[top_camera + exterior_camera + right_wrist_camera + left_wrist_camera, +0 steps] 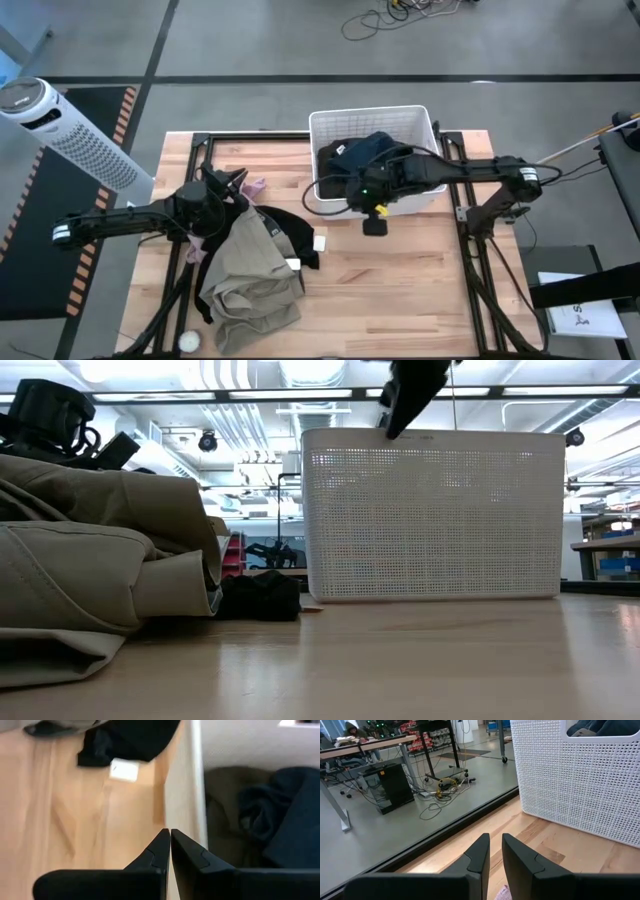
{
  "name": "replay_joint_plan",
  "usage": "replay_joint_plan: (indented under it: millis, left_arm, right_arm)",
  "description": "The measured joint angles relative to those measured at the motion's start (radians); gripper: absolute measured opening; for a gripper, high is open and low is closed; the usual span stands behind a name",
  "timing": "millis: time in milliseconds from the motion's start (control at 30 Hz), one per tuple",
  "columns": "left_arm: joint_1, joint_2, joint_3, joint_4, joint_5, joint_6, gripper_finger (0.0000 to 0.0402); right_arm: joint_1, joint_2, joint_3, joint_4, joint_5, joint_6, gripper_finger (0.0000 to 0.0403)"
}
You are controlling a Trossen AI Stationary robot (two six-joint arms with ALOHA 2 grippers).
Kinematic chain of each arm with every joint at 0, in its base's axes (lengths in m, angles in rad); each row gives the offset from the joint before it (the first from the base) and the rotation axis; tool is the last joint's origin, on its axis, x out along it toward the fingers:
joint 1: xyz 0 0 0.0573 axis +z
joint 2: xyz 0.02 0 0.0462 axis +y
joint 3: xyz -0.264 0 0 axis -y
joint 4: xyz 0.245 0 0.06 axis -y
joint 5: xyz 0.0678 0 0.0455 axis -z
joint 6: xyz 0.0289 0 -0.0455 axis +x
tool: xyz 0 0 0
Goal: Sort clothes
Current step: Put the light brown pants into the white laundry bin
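A white basket (425,120) stands at the table's far middle and holds a dark navy garment (365,150) and an olive one (220,810). A beige garment (245,270) lies heaped at the near left, with a black garment (292,235) against its right side. A small pink garment (256,187) lies by my left gripper (238,185), which is open by a narrow gap and holds nothing; a bit of pink (504,894) shows below its fingers. My right gripper (359,203) is shut and empty above the basket's near wall.
A white fan tower (70,130) stands off the table's far left corner. A white tag (124,770) lies on the bare wood by the black garment. Bare table top (400,290) lies in front of the basket. In the low view the basket (432,515) rises at the middle.
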State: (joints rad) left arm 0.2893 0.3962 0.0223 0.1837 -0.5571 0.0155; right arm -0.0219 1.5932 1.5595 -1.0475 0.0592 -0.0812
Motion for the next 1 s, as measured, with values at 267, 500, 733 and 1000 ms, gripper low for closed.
replay_joint_plan:
  millis: [267, 500, 733, 1000]
  left_arm:
    - [0.0, 0.001, 0.0, 0.004, 0.0, 0.0, 0.0038]
    - [0.0, 0.003, 0.026, 0.052, 0.043, 0.028, 0.0038]
    - [-0.003, 0.002, 0.205, -0.105, 0.182, 0.029, 0.0038]
    - [-0.085, 0.023, 0.439, -0.433, 0.272, 0.025, 0.0009]
  right_arm:
    - [-0.091, 0.013, -0.038, 0.187, 0.025, -0.025, 0.0]
    - [-0.087, -0.027, -0.038, 0.224, 0.056, -0.069, 0.0]
    - [-0.002, -0.099, -0.049, 0.252, 0.134, -0.106, 0.0]
    - [0.107, -0.279, -0.354, 0.598, 0.136, -0.104, 0.0]
